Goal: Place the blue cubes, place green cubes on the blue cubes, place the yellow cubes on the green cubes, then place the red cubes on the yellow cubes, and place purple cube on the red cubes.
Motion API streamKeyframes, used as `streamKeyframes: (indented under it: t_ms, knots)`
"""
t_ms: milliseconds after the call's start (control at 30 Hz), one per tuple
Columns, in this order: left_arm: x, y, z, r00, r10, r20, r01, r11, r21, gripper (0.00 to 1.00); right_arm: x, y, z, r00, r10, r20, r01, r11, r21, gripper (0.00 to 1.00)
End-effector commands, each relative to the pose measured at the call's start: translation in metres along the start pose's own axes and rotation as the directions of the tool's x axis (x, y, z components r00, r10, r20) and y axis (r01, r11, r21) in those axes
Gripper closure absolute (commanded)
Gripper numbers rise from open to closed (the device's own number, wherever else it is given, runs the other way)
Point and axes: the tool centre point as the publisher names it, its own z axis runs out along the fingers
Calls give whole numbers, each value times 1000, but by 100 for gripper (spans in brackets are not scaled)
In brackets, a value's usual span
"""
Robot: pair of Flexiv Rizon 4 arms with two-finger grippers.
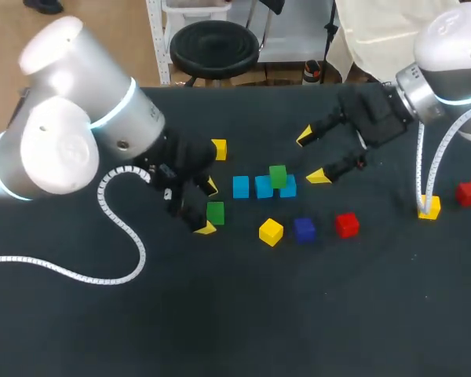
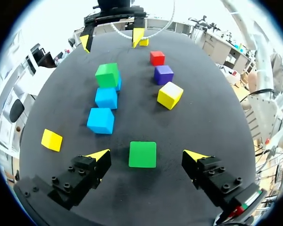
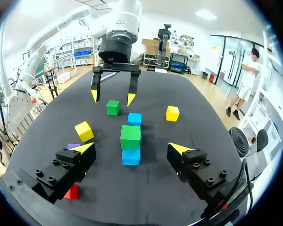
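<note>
Cubes in line: three blue cubes [image 1: 264, 187] run left to right mid-table, a stacked green cube [image 1: 278, 176] on top.
Your left gripper [image 1: 209, 207], fingers apart, straddles a loose green cube [image 1: 215, 212]; your right gripper [image 1: 311, 157] hangs spread wide beside the row.

Bright, even ceiling light; faint shadows on the dark table [image 1: 314, 314]; sheen on the left arm [image 1: 59, 145].

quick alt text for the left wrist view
The left tool is open around a loose green cube on the table, touching neither finger. Ahead is a row of blue cubes, the farthest topped by a second green cube, with a yellow cube, a purple cube and a red cube beside it and the right tool open beyond.
</note>
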Motion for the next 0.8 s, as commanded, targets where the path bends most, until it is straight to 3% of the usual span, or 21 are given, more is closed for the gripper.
streamKeyframes:
  t_ms: [33, 400, 433, 467, 500, 533, 600, 800]
  knots:
    - [-1, 1, 3, 1000, -13, -20, 13, 1000, 1, 0, 0, 1, -1, 1000, -1, 1, 1, 1000, 2, 0]
    - [0, 2, 10, 999, -33, -28, 33, 999, -2, 0, 0, 1, -1, 1000, -1, 1, 1, 1000, 2, 0]
    - [0, 2, 10, 999, -33, -26, 33, 999, -2, 4, 0, 1, -1, 1000, -1, 1, 1, 1000, 2, 0]
    - [0, 2, 12, 999, -32, -26, 32, 999, -1, 34, 0, 1, -1, 1000, -1, 1, 1, 1000, 2, 0]
    - [-1, 3, 13, 999, -34, -17, 34, 999, 3, 53, 0, 1, -1, 1000, -1, 1, 1, 1000, 2, 0]
    - [-1, 4, 13, 999, -32, -8, 32, 999, 4, 61, 0, 1, -1, 1000, -1, 1, 1, 1000, 2, 0]
    - [-2, 5, 15, 1000, -29, -9, 29, 1000, 6, 100, 0, 1, -1, 1000, -1, 1, 1, 1000, 2, 0]
    - [1, 8, 18, 999, -40, -15, 40, 999, -22, 100, 0, 1, -1, 1000, -1, 1, 1, 1000, 2, 0]
